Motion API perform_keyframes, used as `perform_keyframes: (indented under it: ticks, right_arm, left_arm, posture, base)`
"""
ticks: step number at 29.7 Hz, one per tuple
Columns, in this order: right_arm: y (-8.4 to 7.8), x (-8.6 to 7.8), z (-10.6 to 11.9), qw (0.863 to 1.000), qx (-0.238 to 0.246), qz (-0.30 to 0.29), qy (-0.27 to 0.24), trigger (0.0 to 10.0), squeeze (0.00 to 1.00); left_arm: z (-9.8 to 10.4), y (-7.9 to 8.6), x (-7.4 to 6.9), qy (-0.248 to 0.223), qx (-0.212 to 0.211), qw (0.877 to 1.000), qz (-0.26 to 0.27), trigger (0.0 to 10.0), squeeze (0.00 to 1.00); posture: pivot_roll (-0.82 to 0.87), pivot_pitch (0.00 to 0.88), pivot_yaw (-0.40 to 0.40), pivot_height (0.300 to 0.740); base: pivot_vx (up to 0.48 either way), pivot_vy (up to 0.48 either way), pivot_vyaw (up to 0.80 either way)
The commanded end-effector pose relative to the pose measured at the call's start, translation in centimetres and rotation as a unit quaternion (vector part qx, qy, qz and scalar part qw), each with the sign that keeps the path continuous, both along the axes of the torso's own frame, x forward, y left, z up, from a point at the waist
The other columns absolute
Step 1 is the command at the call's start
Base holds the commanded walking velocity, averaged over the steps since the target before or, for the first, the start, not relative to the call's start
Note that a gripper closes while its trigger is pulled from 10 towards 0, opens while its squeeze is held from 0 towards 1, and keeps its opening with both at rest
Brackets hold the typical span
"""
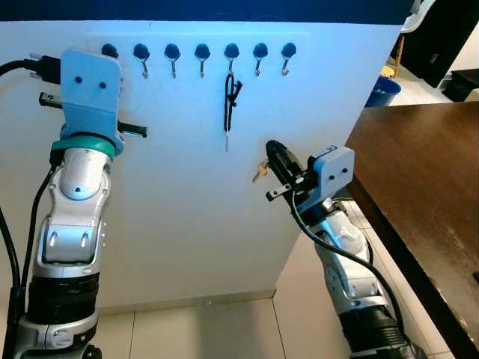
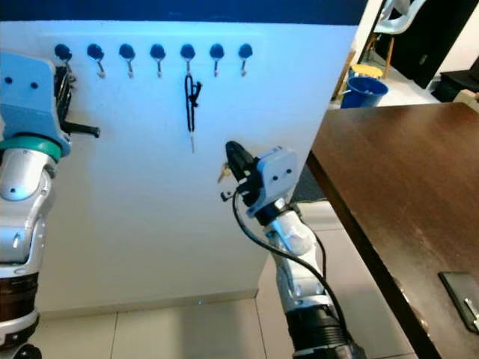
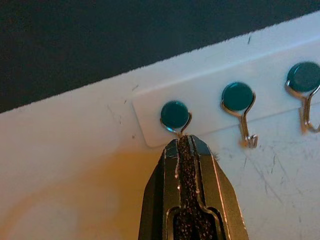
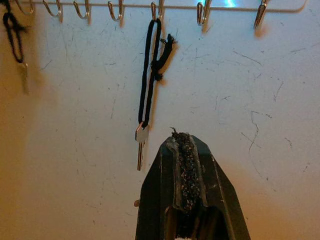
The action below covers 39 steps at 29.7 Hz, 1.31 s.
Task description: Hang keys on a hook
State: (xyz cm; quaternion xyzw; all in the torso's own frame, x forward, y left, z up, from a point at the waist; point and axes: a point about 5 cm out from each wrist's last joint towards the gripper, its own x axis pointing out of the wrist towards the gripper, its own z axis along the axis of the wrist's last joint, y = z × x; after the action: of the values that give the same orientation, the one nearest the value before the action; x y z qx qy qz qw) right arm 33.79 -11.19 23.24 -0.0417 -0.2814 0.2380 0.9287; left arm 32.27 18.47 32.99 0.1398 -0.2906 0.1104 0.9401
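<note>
Left eye view: a white wall (image 1: 187,224) carries a row of seven blue-capped hooks (image 1: 202,58) along its top. From the fifth hook (image 1: 231,57) hangs a black cord (image 1: 229,101) with a key (image 1: 227,140) at its lower end. The left gripper (image 1: 112,75) is raised at 10 o'clock, by the first hook (image 1: 109,51). The right gripper (image 1: 274,153) sits near the centre, pointing at the wall below the cord, and a brass key (image 1: 260,172) shows at the 8 o'clock side of its fingers. A dark brown worktop (image 1: 426,187) fills the 3 o'clock side, with a blue bin (image 1: 383,91) at 1 o'clock.

Right eye view: the same scene; a dark flat object (image 2: 460,293) lies on the worktop at 4 o'clock.

Left wrist view: the left gripper's fingers are pressed together with nothing seen between them, their tips just beneath the first hook's wire loop.

Right wrist view: the right gripper's fingers are together, aimed at the wall just beside the hanging key, which is at 10 o'clock from their tip. The cord loops over its hook at 12 o'clock. The gripper holds the brass key.
</note>
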Motion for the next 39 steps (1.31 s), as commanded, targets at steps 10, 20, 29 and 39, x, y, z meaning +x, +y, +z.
perform_keyframes:
  ticks: [10, 20, 29, 39]
  right_arm:
    - [0.6, 0.0, -1.0, 1.000, -0.007, 0.008, 0.013, 10.0, 0.00]
    - [0.8, 0.0, -1.0, 1.000, -0.004, 0.008, 0.013, 10.0, 0.00]
    - [0.8, 0.0, -1.0, 1.000, -0.003, 0.007, 0.012, 10.0, 0.00]
    - [0.8, 0.0, -0.9, 1.000, -0.002, 0.007, 0.010, 10.0, 0.00]
  left_arm:
    - [3.1, -0.6, 0.0, -0.053, -0.007, 0.998, -0.014, 10.0, 0.00]
    - [3.3, -1.2, 0.6, -0.054, 0.000, 0.998, -0.016, 10.0, 0.00]
    - [3.1, -1.4, 1.1, -0.049, 0.001, 0.999, -0.016, 10.0, 0.00]
    - [2.3, -0.6, 1.8, -0.035, 0.007, 0.999, 0.018, 10.0, 0.00]
  posture:
    - [0.12, 0.097, 0.084, 0.740]
    - [0.12, 0.102, 0.092, 0.740]
    - [0.12, 0.106, 0.095, 0.740]
    - [0.12, 0.107, 0.094, 0.740]
  base:
    - [0.000, 0.000, 0.00]
    - [0.000, 0.000, 0.00]
    - [0.000, 0.000, 0.00]
    - [0.000, 0.000, 0.00]
